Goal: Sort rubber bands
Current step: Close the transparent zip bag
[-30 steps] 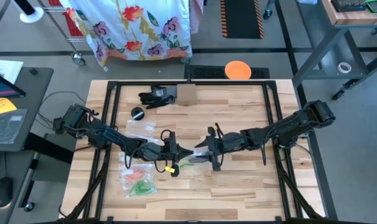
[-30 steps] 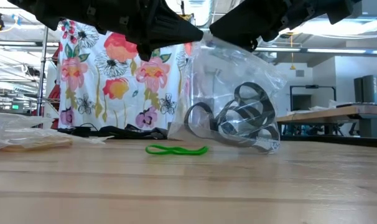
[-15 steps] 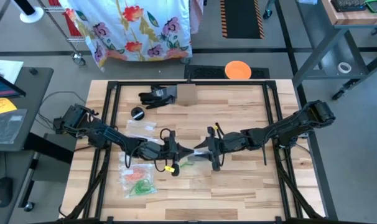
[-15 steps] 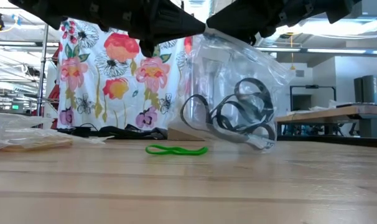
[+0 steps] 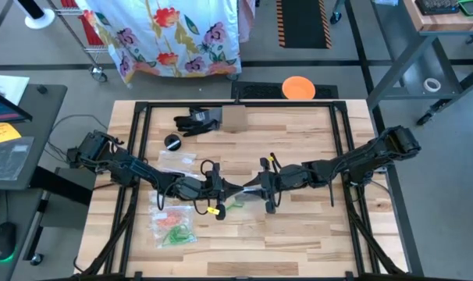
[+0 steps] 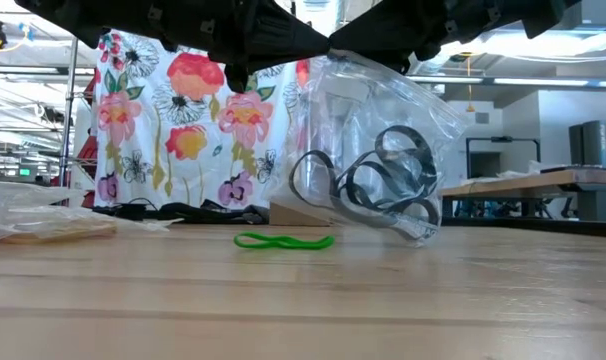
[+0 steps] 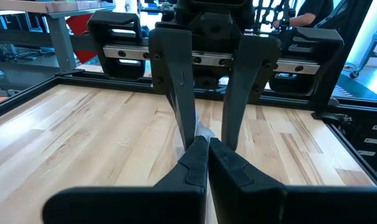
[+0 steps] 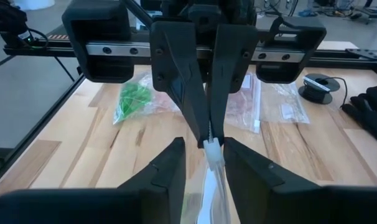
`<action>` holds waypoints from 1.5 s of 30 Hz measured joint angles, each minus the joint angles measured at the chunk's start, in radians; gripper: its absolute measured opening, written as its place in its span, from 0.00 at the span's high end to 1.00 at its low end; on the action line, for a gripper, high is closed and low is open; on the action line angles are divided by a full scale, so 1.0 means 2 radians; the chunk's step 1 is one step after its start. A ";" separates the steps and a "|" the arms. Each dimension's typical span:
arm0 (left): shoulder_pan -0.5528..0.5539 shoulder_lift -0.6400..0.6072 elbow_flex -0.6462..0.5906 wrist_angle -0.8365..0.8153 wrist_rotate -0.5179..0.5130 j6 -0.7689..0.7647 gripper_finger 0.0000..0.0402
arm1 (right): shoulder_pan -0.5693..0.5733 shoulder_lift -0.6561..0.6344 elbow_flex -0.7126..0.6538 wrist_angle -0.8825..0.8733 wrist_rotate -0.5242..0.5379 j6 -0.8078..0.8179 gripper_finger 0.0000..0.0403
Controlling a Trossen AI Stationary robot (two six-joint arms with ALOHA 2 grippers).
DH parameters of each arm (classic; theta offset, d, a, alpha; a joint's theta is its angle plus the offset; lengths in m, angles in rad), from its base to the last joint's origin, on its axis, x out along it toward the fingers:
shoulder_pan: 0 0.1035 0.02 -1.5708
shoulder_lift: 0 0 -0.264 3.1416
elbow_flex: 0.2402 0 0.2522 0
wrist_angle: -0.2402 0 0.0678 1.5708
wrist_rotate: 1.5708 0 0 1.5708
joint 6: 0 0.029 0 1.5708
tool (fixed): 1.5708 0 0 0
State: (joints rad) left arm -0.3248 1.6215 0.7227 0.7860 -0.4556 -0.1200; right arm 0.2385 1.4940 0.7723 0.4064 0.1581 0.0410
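A clear zip bag (image 6: pixel 375 120) with dark rubber bands (image 6: pixel 383 190) in it hangs at the table's middle between my two grippers. My left gripper (image 5: pixel 238 190) comes from the left and is shut on the bag's top. My right gripper (image 5: pixel 251 190) faces it from the right. It is open, with one finger on either side of the bag's top edge (image 8: pixel 212 150). A loose green rubber band (image 6: pixel 283 241) lies flat on the wood just near of the bag. My left gripper pinches the bag's top edge (image 8: pixel 208 135) between its two fingers (image 7: pixel 198 155). The fingers come about level from the table's left. The bag hangs below them with the bands sagging in its bottom. Whether its lower corner (image 6: pixel 423 234) touches the table I cannot tell.
Flat bags of green and red bands (image 5: pixel 172 226) and another clear bag (image 5: pixel 178 162) lie at the left. A black glove (image 5: pixel 196 121), a small black round thing (image 5: pixel 172 141) and a cardboard box (image 5: pixel 233 119) sit at the far edge. Bare wood (image 5: pixel 314 234) lies to the near right.
My right gripper's fingers have drawn closer together around the bag's top edge while both arms kept their places. The hanging bag has swung a little, and the dark bands inside have shifted with it.
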 joint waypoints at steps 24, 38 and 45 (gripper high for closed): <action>-0.001 0.000 0.000 0.003 -0.001 0.009 1.00 | -0.001 0.000 0.001 -0.008 0.002 -0.008 0.96; -0.006 0.000 0.000 0.003 -0.001 0.014 1.00 | 0.000 -0.002 0.002 -0.025 0.002 -0.008 0.96; -0.006 0.000 0.000 0.003 -0.001 0.012 1.00 | -0.001 -0.002 0.001 -0.031 0.002 -0.008 0.96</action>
State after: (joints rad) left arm -0.3367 1.6215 0.7223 0.7918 -0.4583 -0.0951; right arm 0.2375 1.4902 0.7750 0.3440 0.1631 0.0242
